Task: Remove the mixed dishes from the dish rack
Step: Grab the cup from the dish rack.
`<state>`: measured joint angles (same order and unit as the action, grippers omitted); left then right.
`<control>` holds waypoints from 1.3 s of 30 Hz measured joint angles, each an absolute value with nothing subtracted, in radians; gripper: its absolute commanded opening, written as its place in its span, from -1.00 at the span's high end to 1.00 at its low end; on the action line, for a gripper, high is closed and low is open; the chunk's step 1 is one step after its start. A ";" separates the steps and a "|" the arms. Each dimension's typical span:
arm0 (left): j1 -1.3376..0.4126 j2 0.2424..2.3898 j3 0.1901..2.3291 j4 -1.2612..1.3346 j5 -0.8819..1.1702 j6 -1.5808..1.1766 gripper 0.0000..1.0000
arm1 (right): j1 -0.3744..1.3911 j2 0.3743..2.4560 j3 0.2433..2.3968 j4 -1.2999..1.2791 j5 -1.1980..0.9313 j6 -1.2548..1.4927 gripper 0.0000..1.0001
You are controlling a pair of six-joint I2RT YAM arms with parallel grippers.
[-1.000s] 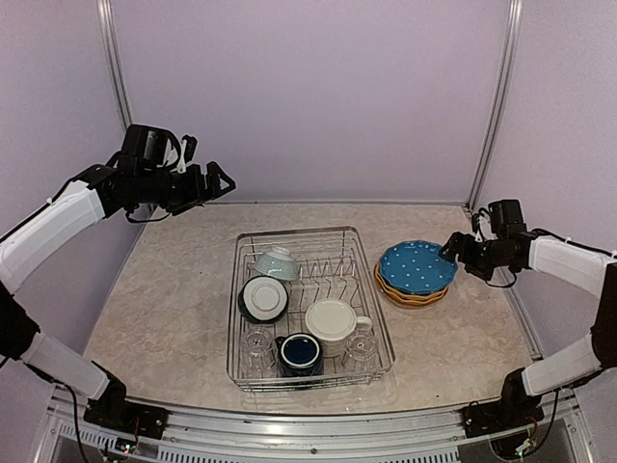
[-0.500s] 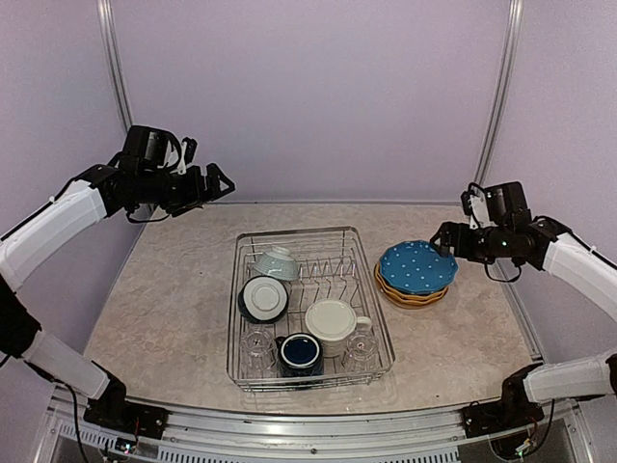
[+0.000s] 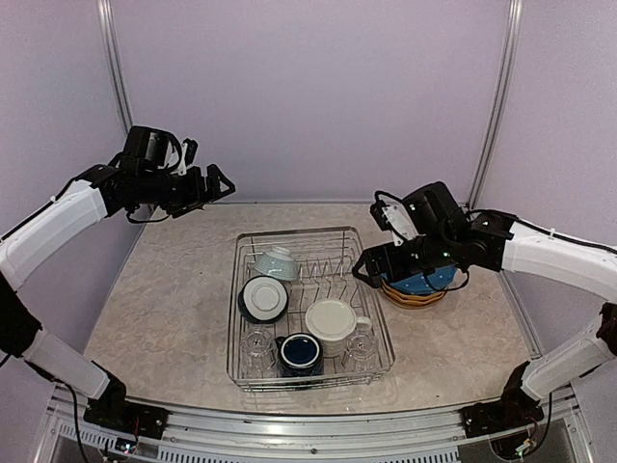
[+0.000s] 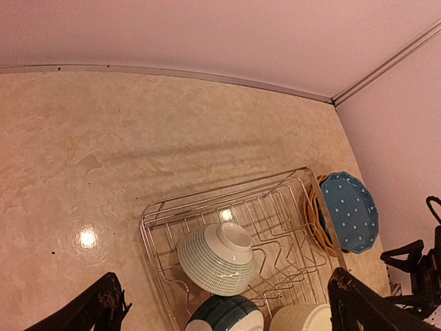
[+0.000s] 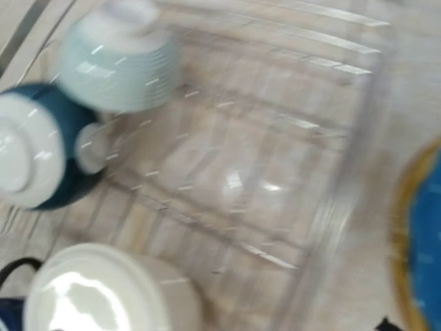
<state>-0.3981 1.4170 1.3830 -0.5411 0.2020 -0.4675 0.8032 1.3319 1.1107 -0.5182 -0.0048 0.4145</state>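
I am seeing the dish rack [image 3: 297, 232] sitting in the middle of the bench [image 3: 174, 289], its long sides running away from me. Inside, a pale teal bowl [image 3: 277, 261] is leaning at the far left. Just in front of it a dark bowl [image 3: 262, 298] is lying bottom up. The cream mug [image 3: 333, 321] is standing near the centre and the navy mug [image 3: 301, 353] is by the near rim. A clear glass [image 3: 257, 349] is in the near left corner and a second glass [image 3: 361, 352] in the near right corner. The far right part of the rack is showing only the prongs [image 3: 328, 270].

Just beside the right rim, the blue plate [image 4: 350, 212] is lying on the yellow plates [image 3: 410, 300].

The right claw [image 3: 362, 273] is hanging over that right rim, between rack and plates, its fingers apart and holding nothing. Its arm is covering part of the plate stack. The right wrist picture is blurred.

The left claw [image 3: 224, 180] is hanging high above the far left corner of the bench, well apart from the rack, fingers wide apart and holding nothing.

A broad strip of bench is lying between the left rim and the wall [image 3: 58, 116].
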 measured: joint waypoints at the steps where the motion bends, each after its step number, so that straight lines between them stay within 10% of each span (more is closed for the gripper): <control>1: -0.398 1.417 1.383 -0.541 0.202 -0.467 -0.98 | 0.825 1.357 1.125 -0.517 -0.003 0.417 -0.91; 11: -0.402 1.425 1.393 -0.552 0.203 -0.467 -0.98 | 1.048 1.626 1.312 -0.576 0.049 0.408 -0.92; 39: -0.423 1.433 1.415 -0.570 0.200 -0.467 -0.98 | 1.233 1.564 1.237 -0.902 0.162 0.546 -0.77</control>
<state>-0.4229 1.4326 1.4147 -0.5697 0.1997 -0.4667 1.2331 1.5642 1.2369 -0.9016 0.1619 0.5461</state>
